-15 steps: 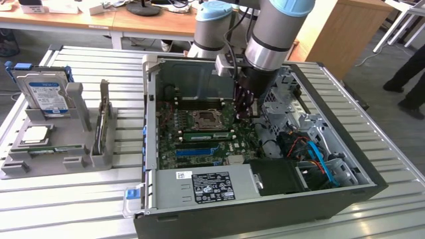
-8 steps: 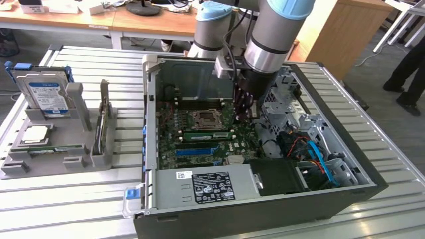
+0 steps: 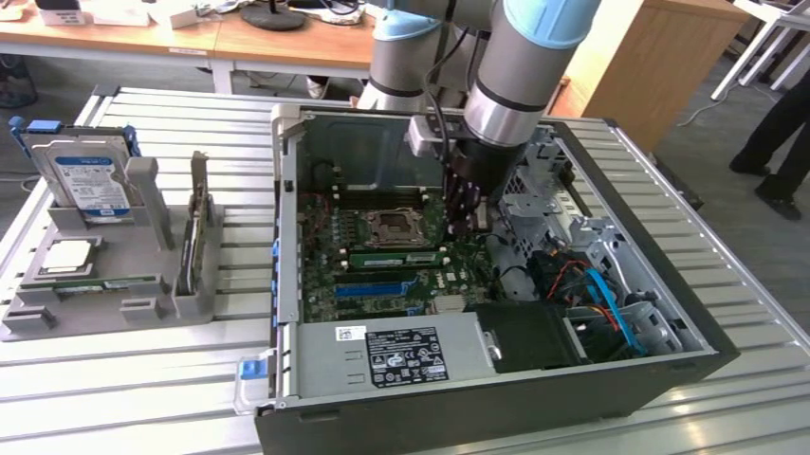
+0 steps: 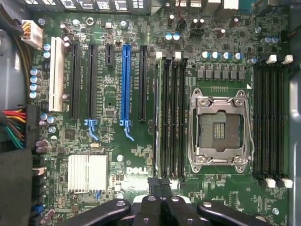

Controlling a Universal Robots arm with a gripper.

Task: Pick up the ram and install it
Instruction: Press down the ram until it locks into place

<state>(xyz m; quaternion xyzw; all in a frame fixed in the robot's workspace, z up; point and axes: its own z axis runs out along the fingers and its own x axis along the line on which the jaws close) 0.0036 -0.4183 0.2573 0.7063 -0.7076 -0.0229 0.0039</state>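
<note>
The ram (image 4: 159, 117) is a thin green stick standing edge-up in the outermost memory slot beside the empty processor socket (image 4: 218, 129). In the exterior view the ram (image 3: 398, 255) lies as a green strip just in front of the socket, inside the open computer case (image 3: 506, 417). My gripper (image 4: 162, 207) hangs over one end of that row of slots. Its black fingers (image 4: 150, 209) are pressed together and shut, with nothing seen between them. In the exterior view my gripper (image 3: 464, 220) points down at the board, to the right of the ram. Whether it touches the ram I cannot tell.
A grey holder (image 3: 165, 303) on the exterior view's left carries a hard drive (image 3: 86, 180) and a square processor chip (image 3: 70, 256). Inside the case are a power supply (image 3: 405, 355), cables (image 3: 595, 284) and a drive cage. A person's legs (image 3: 779, 133) stand at the far right.
</note>
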